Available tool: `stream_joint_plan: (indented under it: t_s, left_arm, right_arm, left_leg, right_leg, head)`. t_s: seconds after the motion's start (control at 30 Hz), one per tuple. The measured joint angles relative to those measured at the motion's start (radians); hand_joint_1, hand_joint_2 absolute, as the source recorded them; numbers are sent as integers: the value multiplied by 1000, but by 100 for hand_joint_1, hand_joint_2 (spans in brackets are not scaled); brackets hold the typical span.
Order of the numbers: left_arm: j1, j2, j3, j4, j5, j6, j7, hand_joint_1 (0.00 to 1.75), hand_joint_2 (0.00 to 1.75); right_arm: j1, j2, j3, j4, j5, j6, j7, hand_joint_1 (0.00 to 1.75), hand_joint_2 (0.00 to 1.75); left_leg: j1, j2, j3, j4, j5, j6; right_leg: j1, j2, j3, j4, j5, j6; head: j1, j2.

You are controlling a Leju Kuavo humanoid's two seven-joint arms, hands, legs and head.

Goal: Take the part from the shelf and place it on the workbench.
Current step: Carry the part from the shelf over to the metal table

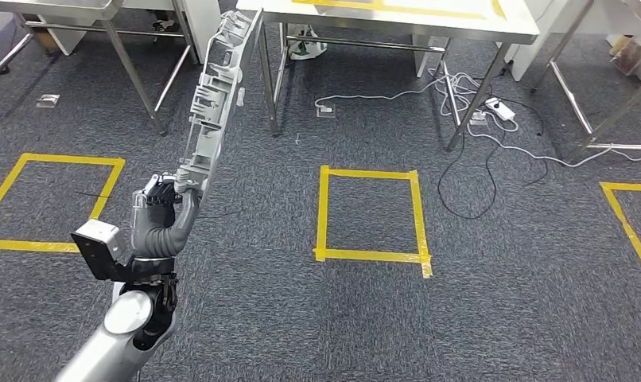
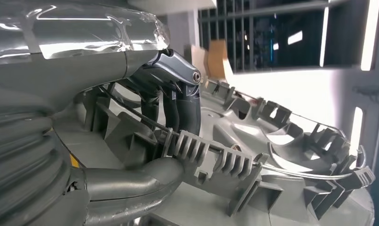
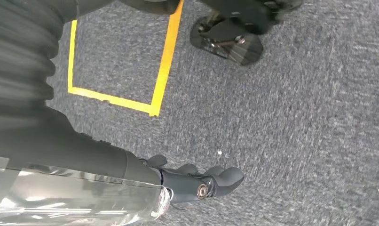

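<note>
The left hand [image 1: 160, 208] is raised in front of the robot's body and is gripping the long grey ribbed plastic part [image 1: 219, 99] by its lower end, and the part is standing nearly upright, leaning a little to the right as it rises toward the steel-framed white-topped workbench [image 1: 397, 20] at the top of the head view. Up close in the left wrist view, the left hand [image 2: 173, 101] is showing its dark fingers [image 2: 185, 110] curling over the ribbed edge of the part [image 2: 272, 155] while the thick grey thumb [image 2: 131, 181] is pressing from the other side, so the grasp is clamped firmly on the moulding. The part is being carried in the air, touching neither workbench nor floor.

Below it, the dark grey carpet [image 1: 500, 302] is spreading out, marked with a yellow tape square [image 1: 371, 215] in the middle, another yellow tape outline [image 1: 31, 199] off to the left and a third [image 1: 631, 227] at the right edge. White cables and a power strip [image 1: 499, 107] are lying tangled under the workbench legs.

The right hand [image 3: 201, 181] is hanging down over the carpet [image 3: 310, 122], fingers gently curled in side by side, holding nothing, with a yellow tape corner [image 3: 152, 106] on the floor beyond it.
</note>
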Motion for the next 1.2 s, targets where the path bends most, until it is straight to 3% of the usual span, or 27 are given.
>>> stream_joint_plan:
  t_s: [0.03,0.07,0.1,0.17,0.2,0.27,0.3,0.37,0.43,0.5,0.53,0.57,0.6,0.63,0.7,0.73,0.8,0.87,0.93,0.97,1.0,1.03,1.1,1.13,1.17,1.2]
  left_arm:
    - [0,0,0,0,-4,3,5,175,175]
    - [1,1,0,1,-7,5,10,175,175]
    - [1,1,0,1,-10,6,15,175,175]
    - [1,4,0,2,-14,6,18,175,175]
    - [1,5,-1,2,-15,6,19,175,175]
    - [2,6,-1,2,-16,6,19,175,175]
    - [2,7,-2,2,-16,6,20,175,175]
    - [3,11,-1,1,-16,6,21,175,175]
    - [2,15,0,1,-16,6,22,175,175]
    - [2,19,-2,2,-17,4,23,175,175]
    - [4,20,-3,2,-17,4,23,175,175]
    - [5,21,-4,3,-17,4,23,175,175]
    - [6,21,-5,4,-17,4,23,175,175]
    - [7,22,-5,6,-17,4,23,175,175]
    - [8,24,-6,11,-17,4,23,175,175]
    - [9,25,-7,13,-17,4,23,175,175]
    - [9,27,-8,13,-18,4,21,175,175]
    - [9,29,-7,11,-18,5,21,175,175]
    - [13,31,-6,13,-17,6,23,175,175]
    - [16,32,-7,14,-18,6,23,175,175]
    - [18,32,-8,16,-18,6,23,175,175]
    - [19,32,-8,16,-19,6,23,175,175]
    - [20,32,-10,17,-20,6,24,175,175]
    - [20,32,-11,17,-20,6,25,175,175]
    - [20,32,-12,17,-21,6,26,175,175]
    - [21,31,-14,18,-23,6,26,175,175]
  right_arm:
    - [3,0,0,0,0,0,-1,0,175]
    - [6,0,0,0,1,1,-1,0,175]
    - [7,1,0,0,2,2,-1,0,175]
    - [5,0,0,0,4,3,-2,0,175]
    - [4,-1,0,0,5,3,-2,0,175]
    - [0,-3,0,0,6,4,-2,0,175]
    - [-1,-3,0,0,6,5,-3,0,175]
    - [0,-2,0,0,7,6,-3,0,175]
    - [1,-2,0,0,10,6,-3,0,175]
    - [2,-2,0,0,13,6,-3,0,175]
    - [4,-2,0,0,13,6,-3,0,175]
    - [7,-1,0,0,14,7,-3,0,175]
    - [9,-1,0,0,15,8,-2,0,175]
    - [12,-1,0,0,15,9,-2,0,175]
    - [14,-3,-1,0,16,9,-1,0,175]
    - [14,-4,-1,0,17,9,0,0,175]
    - [9,-4,-1,0,18,9,1,0,175]
    - [3,-2,0,0,20,9,1,0,175]
    - [-1,0,0,-1,22,9,1,0,175]
    - [0,1,0,-1,22,9,1,0,175]
    - [4,2,0,-1,22,9,1,0,175]
    - [9,2,0,-1,21,9,1,0,175]
    - [17,2,0,0,21,9,2,0,175]
    - [20,1,0,0,21,9,2,0,175]
    - [26,-1,0,1,21,9,2,0,175]
    - [33,-4,-1,1,20,9,3,0,175]
  left_leg:
    - [-2,-10,-2,0,-2,4]
    - [-5,-19,-2,-1,-4,6]
    - [-8,-26,0,-1,-5,8]
    - [-12,-37,9,-1,-6,9]
    - [-14,-40,12,-2,-8,8]
    - [-11,-43,12,-3,-11,0]
    - [-10,-44,12,-5,-12,-6]
    - [-8,-37,17,-5,-16,-16]
    - [-8,-29,-5,46,-35,-23]
    - [-5,-24,-77,157,-66,-30]
    - [-2,-24,-116,204,-69,-35]
    - [0,-22,-145,225,-53,-40]
    - [3,-20,-157,211,-16,-45]
    - [7,-17,-153,162,39,-50]
    - [6,-5,-127,81,104,-60]
    - [3,0,-111,54,99,-56]
    - [-4,4,-88,42,51,-36]
    - [-1,4,-59,31,15,-15]
    - [3,8,-17,16,-11,-6]
    - [5,10,10,5,-25,-3]
    - [6,11,39,-8,-39,-2]
    - [8,10,72,-21,-53,-3]
    - [11,7,144,-52,-82,-5]
    - [12,4,181,-69,-95,-7]
    - [13,1,216,-89,-109,-9]
    - [14,-3,247,-106,-120,-11]
  right_leg:
    - [1,3,-22,48,-11,-2]
    - [2,4,-32,65,-2,-7]
    - [4,5,-24,44,26,-15]
    - [14,4,26,-77,100,-42]
    - [19,2,52,-138,122,-59]
    - [28,1,79,-206,122,-78]
    - [29,2,84,-219,115,-80]
    - [27,7,106,-248,117,-75]
    - [21,11,139,-279,122,-69]
    - [19,14,163,-288,111,-67]
    - [18,16,175,-288,100,-64]
    - [16,18,190,-288,87,-61]
    - [12,21,208,-288,71,-57]
    - [9,24,230,-288,54,-52]
    - [3,28,265,-290,18,-37]
    - [2,29,276,-290,4,-29]
    - [1,29,287,-289,-6,-18]
    - [1,29,264,-229,27,-9]
    - [-2,22,169,-79,80,8]
    - [-5,17,108,-3,86,17]
    - [-6,15,52,48,64,23]
    - [-6,14,5,75,22,24]
    - [-1,13,-57,60,-56,13]
    - [5,13,-74,21,-54,2]
    - [14,15,-83,-38,2,-15]
    - [27,18,-87,-112,109,-35]
  head:
    - [0,0]
    - [1,0]
    - [1,0]
    - [2,0]
    - [1,0]
    - [1,0]
    - [2,0]
    - [2,0]
    - [-1,0]
    - [-3,0]
    - [-2,0]
    - [-3,0]
    - [-3,0]
    - [-3,0]
    - [-1,0]
    - [0,0]
    - [3,0]
    - [4,0]
    - [5,0]
    - [7,0]
    - [8,0]
    - [8,0]
    - [9,0]
    - [9,0]
    - [10,0]
    - [13,0]
